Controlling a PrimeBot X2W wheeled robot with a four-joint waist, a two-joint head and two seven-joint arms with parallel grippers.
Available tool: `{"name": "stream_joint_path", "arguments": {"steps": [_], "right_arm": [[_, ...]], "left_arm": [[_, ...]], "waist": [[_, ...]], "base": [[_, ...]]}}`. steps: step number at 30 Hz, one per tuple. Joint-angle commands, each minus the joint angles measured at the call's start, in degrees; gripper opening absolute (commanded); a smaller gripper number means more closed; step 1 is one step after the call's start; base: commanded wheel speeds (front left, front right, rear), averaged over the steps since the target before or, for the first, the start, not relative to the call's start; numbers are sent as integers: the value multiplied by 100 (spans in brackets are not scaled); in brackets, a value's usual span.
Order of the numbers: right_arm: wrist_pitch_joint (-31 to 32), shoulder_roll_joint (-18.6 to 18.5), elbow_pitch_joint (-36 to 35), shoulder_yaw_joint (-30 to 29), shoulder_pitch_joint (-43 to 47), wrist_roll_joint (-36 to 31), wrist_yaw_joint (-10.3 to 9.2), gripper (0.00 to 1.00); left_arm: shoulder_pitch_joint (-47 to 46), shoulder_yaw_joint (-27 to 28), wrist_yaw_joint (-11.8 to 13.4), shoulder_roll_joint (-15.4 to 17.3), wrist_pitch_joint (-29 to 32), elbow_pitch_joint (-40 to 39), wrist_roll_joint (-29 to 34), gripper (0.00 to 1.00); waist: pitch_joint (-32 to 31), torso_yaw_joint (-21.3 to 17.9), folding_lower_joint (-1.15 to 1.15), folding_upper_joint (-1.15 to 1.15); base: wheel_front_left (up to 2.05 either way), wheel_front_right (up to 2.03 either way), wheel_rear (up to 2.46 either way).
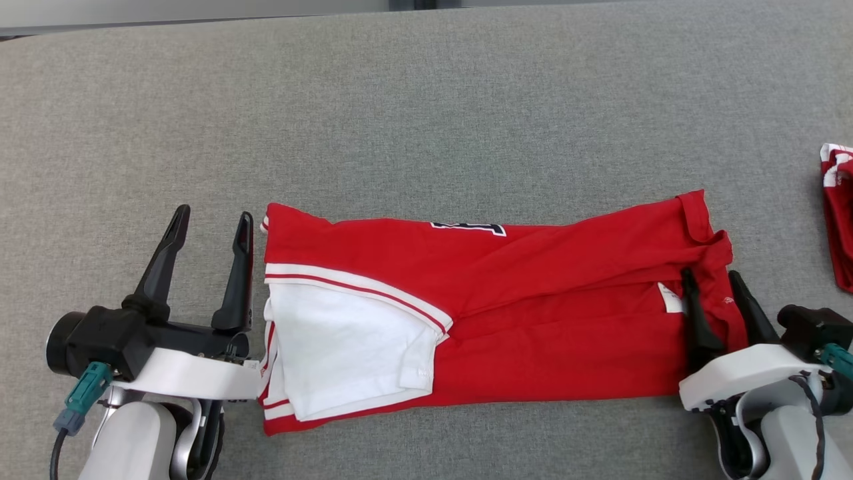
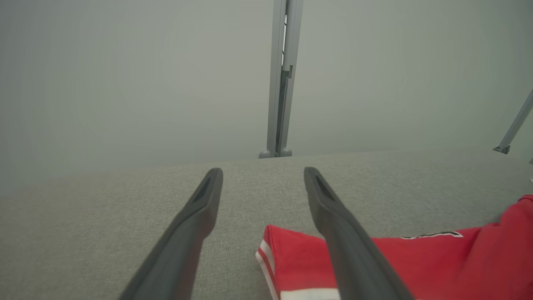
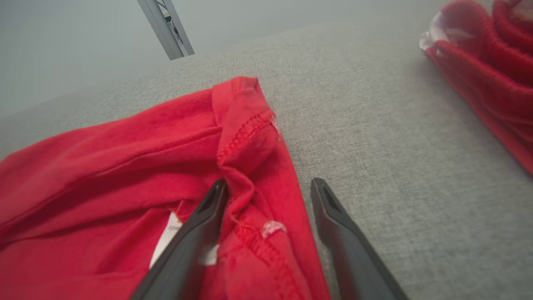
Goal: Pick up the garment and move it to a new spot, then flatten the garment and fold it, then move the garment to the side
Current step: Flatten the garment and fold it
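The left arm comes in from the lower left, and its left claw (image 1: 214, 213) lies low over the grey surface (image 1: 426, 100) with both dark fingers spread wide, released, holding nothing. Its inner finger is just beside the left edge of the red jersey (image 1: 533, 300). The right arm comes in from the lower right, and the right claw (image 1: 710, 273) is also released, fingers apart, over the right end of the jersey. The right wrist view shows more exactly that one finger is over the red cloth next to a white label (image 3: 166, 239), while the other finger is over the bare surface just beside the hem; I cannot tell if they touch the cloth. This view also shows the red stitching on the turned-over hem. The left wrist view shows a metal post (image 2: 281, 83) behind the far edge of the surface. The jersey lies in the middle of the surface as a long folded band from left to right. It is red with white and red striped trim, a white part (image 1: 340, 340) is folded on its lower left, and its right end is wrinkled. A second red garment (image 1: 840, 213) lies apart at the far right.
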Motion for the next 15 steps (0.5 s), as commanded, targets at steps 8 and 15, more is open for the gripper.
{"name": "stream_joint_path", "arguments": {"steps": [8,15], "right_arm": [[-132,98,365,548,138,462,6,0],[-185,-220,85,96,121,511,-14,0]], "left_arm": [[-133,206,-200,-117,-18,91,179,100],[-114,341,-299,-157,-19,113,282,100]], "waist": [[33,-30,0,0],[20,-164,0,0]], "base": [[0,0,0],[0,0,0]]}}
